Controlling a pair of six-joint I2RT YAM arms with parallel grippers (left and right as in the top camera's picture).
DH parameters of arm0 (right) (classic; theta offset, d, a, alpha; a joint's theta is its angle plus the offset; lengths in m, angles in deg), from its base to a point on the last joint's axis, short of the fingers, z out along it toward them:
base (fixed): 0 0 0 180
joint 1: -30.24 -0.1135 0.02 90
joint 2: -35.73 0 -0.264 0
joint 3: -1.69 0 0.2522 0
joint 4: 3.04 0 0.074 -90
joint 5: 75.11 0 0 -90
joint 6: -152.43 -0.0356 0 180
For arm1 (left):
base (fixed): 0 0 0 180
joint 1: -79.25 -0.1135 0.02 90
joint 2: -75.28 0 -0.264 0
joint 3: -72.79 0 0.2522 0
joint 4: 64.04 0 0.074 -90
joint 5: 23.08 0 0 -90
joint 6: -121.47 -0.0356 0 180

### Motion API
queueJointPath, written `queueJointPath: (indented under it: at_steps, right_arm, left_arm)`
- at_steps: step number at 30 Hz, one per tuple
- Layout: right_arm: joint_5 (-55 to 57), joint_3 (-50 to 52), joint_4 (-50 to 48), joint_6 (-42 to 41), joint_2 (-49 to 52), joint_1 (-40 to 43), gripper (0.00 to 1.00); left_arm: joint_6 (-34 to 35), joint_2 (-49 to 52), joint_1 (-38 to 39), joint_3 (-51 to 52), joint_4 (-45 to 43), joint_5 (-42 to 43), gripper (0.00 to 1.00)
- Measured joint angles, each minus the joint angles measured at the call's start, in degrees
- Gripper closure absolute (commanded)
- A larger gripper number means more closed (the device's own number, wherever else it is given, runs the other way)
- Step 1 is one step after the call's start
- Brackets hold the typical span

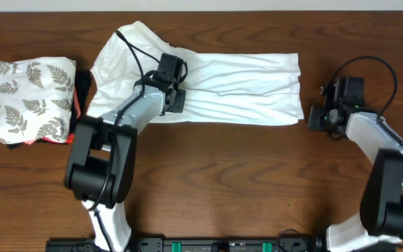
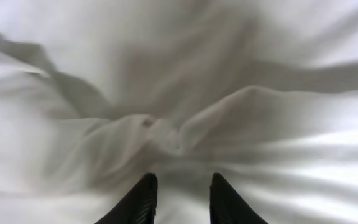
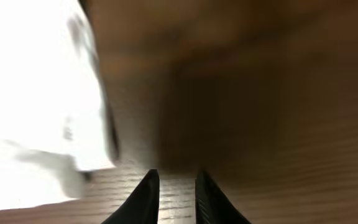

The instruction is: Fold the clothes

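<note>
While the left gripper (image 2: pixel 180 186) hovers over the middle of the white T-shirt (image 1: pixel 243 87), fingers slightly apart above a bunched ridge, the shirt stretches lengthwise toward the right gripper (image 3: pixel 174 180), narrowly parted and empty, just beyond its end.
</note>
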Motion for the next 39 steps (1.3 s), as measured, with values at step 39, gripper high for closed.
queueJointPath:
  at_steps: [39]
  right_arm:
    - [-3.9,-7.6,1.0,2.3,10.3,-9.8,0.83]
  left_arm:
    - [-0.3,-10.6,1.6,0.2,4.4,-3.5,0.57]
